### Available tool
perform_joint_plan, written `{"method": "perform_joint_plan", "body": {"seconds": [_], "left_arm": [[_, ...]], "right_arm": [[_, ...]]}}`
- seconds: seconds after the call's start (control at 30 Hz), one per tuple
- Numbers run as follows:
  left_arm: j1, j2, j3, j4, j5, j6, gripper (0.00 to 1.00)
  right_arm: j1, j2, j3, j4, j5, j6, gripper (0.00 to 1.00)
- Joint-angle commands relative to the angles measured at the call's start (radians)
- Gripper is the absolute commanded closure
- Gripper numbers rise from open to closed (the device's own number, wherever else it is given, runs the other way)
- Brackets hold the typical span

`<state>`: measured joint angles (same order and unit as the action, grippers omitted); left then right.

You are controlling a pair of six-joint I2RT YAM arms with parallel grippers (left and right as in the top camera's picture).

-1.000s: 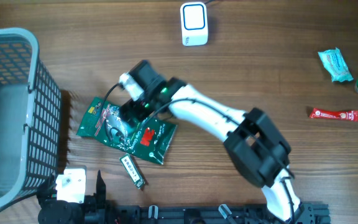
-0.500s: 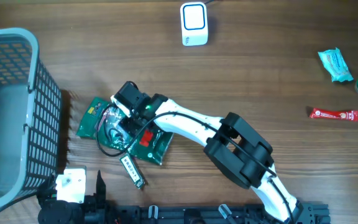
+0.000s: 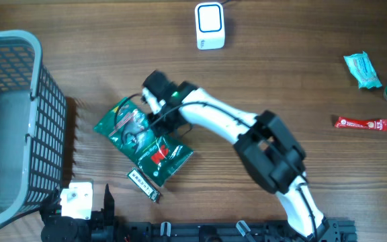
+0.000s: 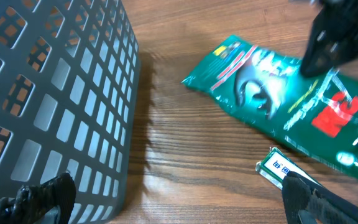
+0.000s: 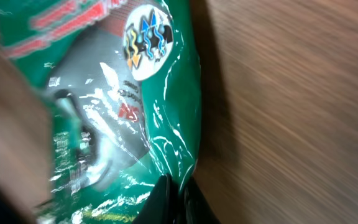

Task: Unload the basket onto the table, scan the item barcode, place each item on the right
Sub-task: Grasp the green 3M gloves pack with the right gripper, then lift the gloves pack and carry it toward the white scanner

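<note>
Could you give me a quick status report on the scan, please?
Left gripper open, by the basket. Right gripper shut on edge of green packet. White scanner beyond, nothing between them. Small stick lies beside packet.

a mock shop checkout on a wooden table (image 3: pixel 301 40): white scanner (image 3: pixel 209 25), grey shopping basket (image 3: pixel 51 128), packaged snacks (image 3: pixel 362 70).

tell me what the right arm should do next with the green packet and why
Probably lift the green packet a little off the table, then carry it toward the white box that looks like the scanner. The right gripper is shut on the packet's edge, the packet lies flat on the wood, and the white box stands well apart from it at the far side.
</note>
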<state>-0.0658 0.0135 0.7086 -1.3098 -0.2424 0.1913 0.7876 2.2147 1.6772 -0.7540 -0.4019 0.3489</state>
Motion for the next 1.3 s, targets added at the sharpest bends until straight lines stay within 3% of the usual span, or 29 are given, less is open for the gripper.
{"method": "perform_joint_plan", "body": {"seconds": [0.0, 0.07, 0.17, 0.3, 0.37, 0.4, 0.5, 0.73, 1.07, 1.1, 1.13, 1.17, 1.23, 1.27], "left_arm": [[-0.004, -0.006, 0.002, 0.003, -0.01, 0.015, 0.0], [-0.004, -0.006, 0.002, 0.003, -0.01, 0.015, 0.0], [-0.004, -0.006, 0.002, 0.003, -0.01, 0.015, 0.0], [-0.004, -0.006, 0.002, 0.003, -0.01, 0.015, 0.0], [-0.004, -0.006, 0.002, 0.003, -0.01, 0.015, 0.0], [-0.004, -0.006, 0.002, 0.003, -0.01, 0.015, 0.0], [-0.004, -0.006, 0.002, 0.003, -0.01, 0.015, 0.0], [-0.004, -0.006, 0.002, 0.003, -0.01, 0.015, 0.0], [-0.004, -0.006, 0.002, 0.003, -0.01, 0.015, 0.0], [-0.004, -0.006, 0.002, 0.003, -0.01, 0.015, 0.0], [-0.004, -0.006, 0.002, 0.003, -0.01, 0.015, 0.0], [-0.004, -0.006, 0.002, 0.003, -0.01, 0.015, 0.0], [-0.004, -0.006, 0.002, 0.003, -0.01, 0.015, 0.0], [-0.004, -0.006, 0.002, 0.003, -0.01, 0.015, 0.0]], "right_arm": [[-0.076, -0.127, 0.007, -0.088, -0.127, 0.234, 0.96], [-0.124, -0.166, 0.007, -0.172, -0.161, 0.363, 0.96], [-0.163, -0.177, 0.006, -0.253, -0.125, 0.416, 0.96], [-0.163, -0.176, -0.023, -0.364, 0.188, 0.415, 0.95], [-0.156, -0.177, -0.037, -0.383, 0.356, 0.41, 0.17], [-0.157, -0.177, -0.037, -0.38, 0.381, 0.41, 0.02], [-0.153, -0.177, -0.037, -0.33, 0.383, 0.409, 0.0], [-0.001, -0.155, -0.077, -0.116, 0.399, 0.306, 0.0], [0.056, -0.011, -0.11, -0.112, 0.499, 0.305, 0.01], [0.056, -0.001, -0.112, -0.112, 0.49, 0.303, 0.07], [0.057, 0.005, -0.113, -0.114, 0.466, 0.295, 0.21], [0.057, 0.016, -0.114, -0.113, 0.424, 0.279, 0.42], [0.055, 0.03, -0.114, -0.115, 0.368, 0.279, 0.92], [0.055, 0.03, -0.114, -0.114, 0.351, 0.28, 0.95]]}}
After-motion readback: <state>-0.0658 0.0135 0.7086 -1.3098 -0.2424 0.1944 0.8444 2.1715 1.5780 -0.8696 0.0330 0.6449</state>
